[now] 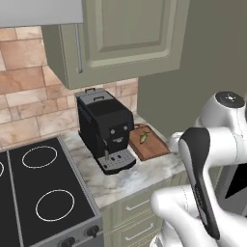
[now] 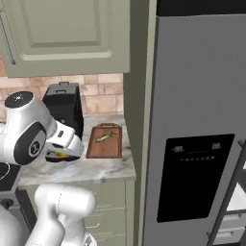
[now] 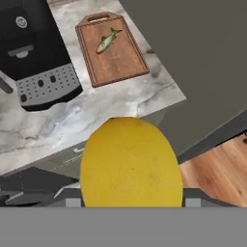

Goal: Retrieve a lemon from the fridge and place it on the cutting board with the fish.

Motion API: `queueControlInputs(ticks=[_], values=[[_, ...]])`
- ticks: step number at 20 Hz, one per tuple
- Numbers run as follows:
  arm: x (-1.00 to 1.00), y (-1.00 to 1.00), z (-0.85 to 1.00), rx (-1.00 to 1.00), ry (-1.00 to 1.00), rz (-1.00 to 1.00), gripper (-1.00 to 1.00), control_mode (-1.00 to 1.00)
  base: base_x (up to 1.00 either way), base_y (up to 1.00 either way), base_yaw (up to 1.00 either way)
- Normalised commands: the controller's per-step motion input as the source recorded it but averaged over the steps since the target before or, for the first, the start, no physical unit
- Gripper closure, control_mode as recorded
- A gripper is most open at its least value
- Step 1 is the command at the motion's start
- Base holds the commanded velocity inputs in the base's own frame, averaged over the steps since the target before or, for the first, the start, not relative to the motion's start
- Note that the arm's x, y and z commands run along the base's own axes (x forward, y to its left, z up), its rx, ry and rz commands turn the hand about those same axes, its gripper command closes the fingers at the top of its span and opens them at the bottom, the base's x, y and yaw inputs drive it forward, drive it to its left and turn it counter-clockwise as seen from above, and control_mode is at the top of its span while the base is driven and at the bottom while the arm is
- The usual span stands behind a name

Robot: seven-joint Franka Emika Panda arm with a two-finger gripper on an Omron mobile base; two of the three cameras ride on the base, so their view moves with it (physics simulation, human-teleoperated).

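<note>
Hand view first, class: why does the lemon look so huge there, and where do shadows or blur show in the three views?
Hand view: the lemon sits right at the lens, so it dwarfs the cutting board and fish. Left base view: soft shadow under the cabinet, and the arm is close and large. Right base view: even, flat light on the fridge, no glare; all look slightly soft.

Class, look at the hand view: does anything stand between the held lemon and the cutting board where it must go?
Nothing visible does. The lemon sits in the gripper; bare marble counter lies between it and the cutting board. The coffee machine stands beside the board.
</note>
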Motion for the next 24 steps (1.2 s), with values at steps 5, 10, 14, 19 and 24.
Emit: queueControlInputs(ticks=[5, 10, 14, 19, 24], values=[[0.74, -0.27, -0.21, 0.00, 0.16, 0.03, 1.00, -1.00, 0.00, 0.00, 0.00], [0.93, -0.03, -0.36, -0.09, 0.22, 0.18, 1.00, -1.00, 0.00, 0.00, 0.00], [0.73, 0.15, -0.47, -0.09, 0.04, 0.17, 1.00, -1.00, 0.00, 0.00, 0.00], [0.44, 0.03, -0.44, -0.01, 0.00, 0.15, 1.00, -1.00, 0.00, 0.00, 0.00], [0.40, 0.00, -0.27, 0.00, 0.00, 0.21, 1.00, -1.00, 0.00, 0.00, 0.00]])
